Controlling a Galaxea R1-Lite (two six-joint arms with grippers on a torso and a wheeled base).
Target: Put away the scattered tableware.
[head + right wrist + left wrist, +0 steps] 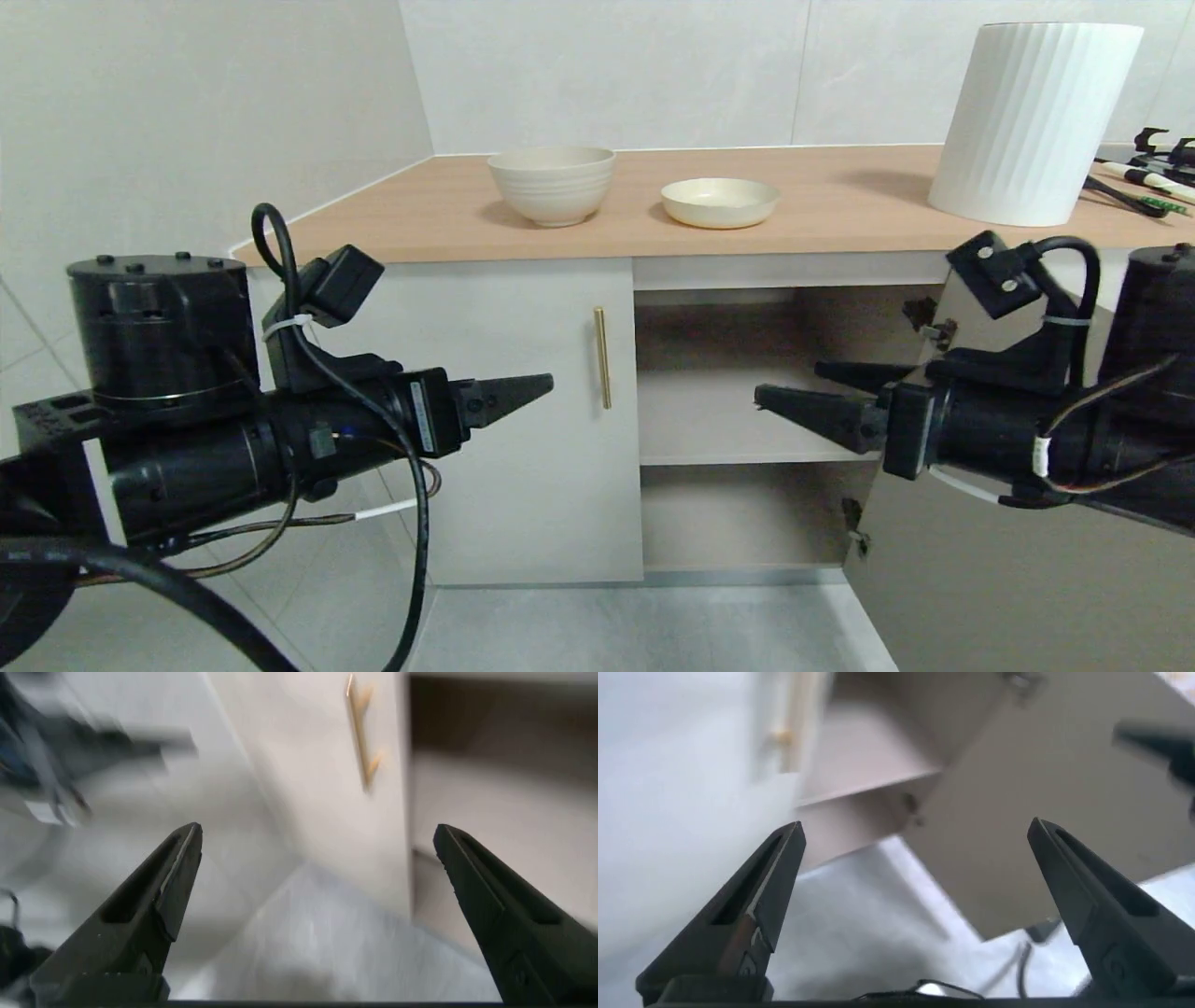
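A cream ribbed bowl (552,184) and a shallow cream dish (720,202) stand on the wooden countertop (840,219), the dish to the bowl's right. Below them the cabinet's right side stands open, showing a shelf (719,415). My left gripper (537,385) hangs in front of the shut left cabinet door (541,420), well below the counter; in the left wrist view my left gripper (915,835) is open and holds nothing. My right gripper (789,385) hovers before the open compartment, and in the right wrist view my right gripper (318,840) is open with nothing in it.
A tall white ribbed container (1032,121) stands on the counter at the right, with several dark utensils (1144,182) beyond it. The open right cabinet door (943,560) swings out toward my right arm. A brass handle (602,357) sits on the left door. Walls close the left corner.
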